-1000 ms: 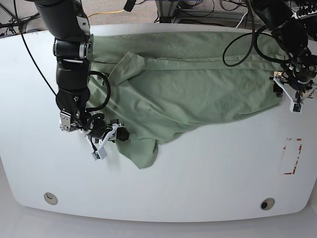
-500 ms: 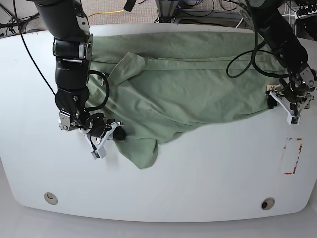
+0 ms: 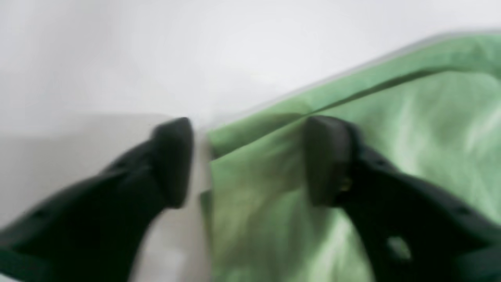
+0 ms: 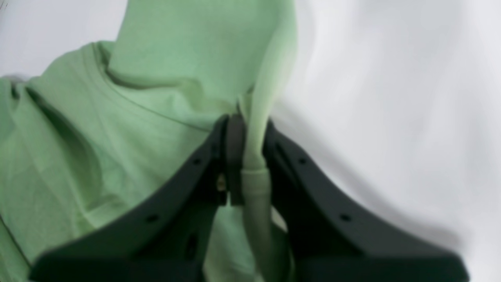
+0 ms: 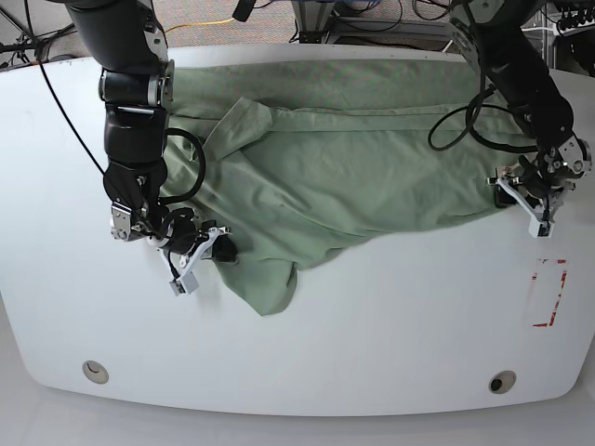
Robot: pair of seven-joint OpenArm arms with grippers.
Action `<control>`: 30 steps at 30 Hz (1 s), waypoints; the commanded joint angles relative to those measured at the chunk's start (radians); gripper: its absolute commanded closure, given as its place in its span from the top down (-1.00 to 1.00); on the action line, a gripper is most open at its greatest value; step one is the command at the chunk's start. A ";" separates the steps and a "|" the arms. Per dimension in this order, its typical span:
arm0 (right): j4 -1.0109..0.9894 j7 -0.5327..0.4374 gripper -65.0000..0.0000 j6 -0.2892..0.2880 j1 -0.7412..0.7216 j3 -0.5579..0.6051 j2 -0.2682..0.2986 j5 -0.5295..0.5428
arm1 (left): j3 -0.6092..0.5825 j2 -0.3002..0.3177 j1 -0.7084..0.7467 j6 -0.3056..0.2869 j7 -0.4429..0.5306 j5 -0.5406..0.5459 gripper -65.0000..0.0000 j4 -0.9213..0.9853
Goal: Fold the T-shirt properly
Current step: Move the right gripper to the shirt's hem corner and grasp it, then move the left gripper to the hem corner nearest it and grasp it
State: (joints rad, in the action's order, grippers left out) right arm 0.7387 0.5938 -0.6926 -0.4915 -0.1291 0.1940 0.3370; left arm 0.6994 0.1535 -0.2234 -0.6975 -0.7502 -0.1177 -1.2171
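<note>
T-shirt point(image 5: 353, 158) is spread rumpled on the table point(image 5: 390, 316); its edge is pinched by the right gripper point(image 4: 244, 156), while the left gripper point(image 3: 250, 160) is held open astride a corner, which could be missed.

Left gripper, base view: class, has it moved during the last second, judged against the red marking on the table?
Yes. The left gripper has shifted leftward, away from the red marking, in over the T-shirt edge.
</note>
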 commanded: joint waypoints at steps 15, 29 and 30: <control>0.204 0.101 -1.00 -0.006 0.029 -0.005 0.012 -0.005 | -0.033 0.021 -0.015 -0.001 0.007 -0.007 -0.94 -0.086; 0.517 0.246 -1.00 -0.006 0.061 -0.002 0.014 -0.006 | -0.031 0.018 -0.015 -0.001 0.002 -0.006 -0.51 -0.194; 0.529 0.257 -1.00 -0.006 0.070 -0.004 0.014 -0.006 | -0.030 0.018 -0.015 -0.001 0.002 -0.006 -0.47 -0.211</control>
State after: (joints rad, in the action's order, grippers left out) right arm 1.2263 0.8581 -0.6930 -0.4004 -0.1299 0.1970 0.3172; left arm 0.6651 0.1558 -0.2184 -0.7006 -0.7635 -0.1349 -1.3842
